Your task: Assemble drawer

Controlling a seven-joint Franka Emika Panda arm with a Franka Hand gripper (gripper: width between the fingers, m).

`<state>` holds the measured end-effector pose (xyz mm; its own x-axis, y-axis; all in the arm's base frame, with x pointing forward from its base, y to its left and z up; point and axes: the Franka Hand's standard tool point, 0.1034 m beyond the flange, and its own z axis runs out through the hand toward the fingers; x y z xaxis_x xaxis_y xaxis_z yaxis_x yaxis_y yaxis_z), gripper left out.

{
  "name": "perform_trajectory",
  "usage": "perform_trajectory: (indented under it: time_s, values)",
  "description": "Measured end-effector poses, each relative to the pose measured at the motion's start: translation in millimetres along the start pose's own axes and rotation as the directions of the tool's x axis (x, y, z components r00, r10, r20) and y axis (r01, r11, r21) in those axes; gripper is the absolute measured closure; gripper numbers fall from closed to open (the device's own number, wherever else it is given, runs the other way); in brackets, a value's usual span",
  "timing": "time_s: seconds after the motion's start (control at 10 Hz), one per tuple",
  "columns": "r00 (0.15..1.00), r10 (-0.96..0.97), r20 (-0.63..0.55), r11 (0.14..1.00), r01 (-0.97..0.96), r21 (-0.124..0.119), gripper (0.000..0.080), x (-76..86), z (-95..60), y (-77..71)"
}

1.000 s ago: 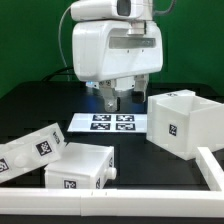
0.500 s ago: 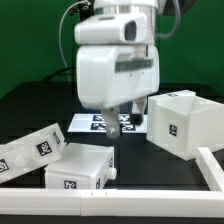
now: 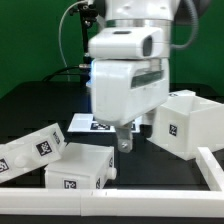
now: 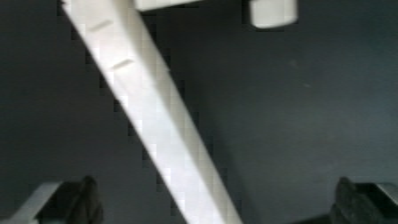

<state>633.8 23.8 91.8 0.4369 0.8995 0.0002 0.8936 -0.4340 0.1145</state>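
The drawer's hollow white casing (image 3: pixel 181 123) stands at the exterior view's right, open side up. Two white box trays lie at the left: one tilted (image 3: pixel 33 151), one in front (image 3: pixel 85 168). My gripper (image 3: pixel 122 141) hangs between the front tray and the casing, well above the black table, touching neither. In the wrist view the gripper (image 4: pixel 217 205) is open and empty, with dark fingertips (image 4: pixel 64 203) at both lower corners. A long white strip (image 4: pixel 151 110) runs diagonally between them; I cannot tell which part it belongs to.
The marker board (image 3: pixel 80 124) lies behind the gripper, mostly hidden by the arm. A long white border rail (image 3: pixel 120 195) runs along the front and up the right side (image 3: pixel 213 168). A small white piece (image 4: pixel 272 12) shows at the wrist view's edge.
The arm has swung toward the exterior view's right and forward, off the marker board, and the gripper now hangs lower between the front tray and the casing.
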Motion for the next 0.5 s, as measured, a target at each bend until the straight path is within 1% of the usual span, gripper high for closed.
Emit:
perform_trajectory:
  time_s: [0.1,0.3,0.4,0.5]
  values:
    - [0.998,-0.003,0.058,1.0,0.003,0.003,0.015,4.1,-0.5,1.8]
    - [0.989,-0.013,0.149,1.0,0.012,0.01,0.015,21.2,-3.9,12.4]
    - [0.981,0.017,0.193,0.999,-0.023,0.027,0.015,25.3,-2.2,8.0]
    - [0.968,0.005,0.251,0.998,-0.019,0.055,0.015,29.0,-1.3,-0.7]
